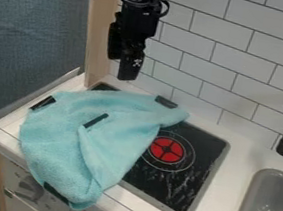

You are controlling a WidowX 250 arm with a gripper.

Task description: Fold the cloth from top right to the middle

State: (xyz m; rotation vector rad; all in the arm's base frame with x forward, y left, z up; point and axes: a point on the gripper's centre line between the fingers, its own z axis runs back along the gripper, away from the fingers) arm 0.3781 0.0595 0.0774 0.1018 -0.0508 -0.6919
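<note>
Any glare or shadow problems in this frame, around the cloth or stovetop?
Camera view: soft, fairly even light on the cloth, mild shading along its folds, nothing washed out; pale streaks on the black stovetop, reflections or scuffs, I can't tell which; the gripper is dark, with little surface detail.

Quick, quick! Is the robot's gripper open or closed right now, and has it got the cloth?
Gripper: can't tell if it's open or closed; it hangs above the cloth, not holding it.
</note>
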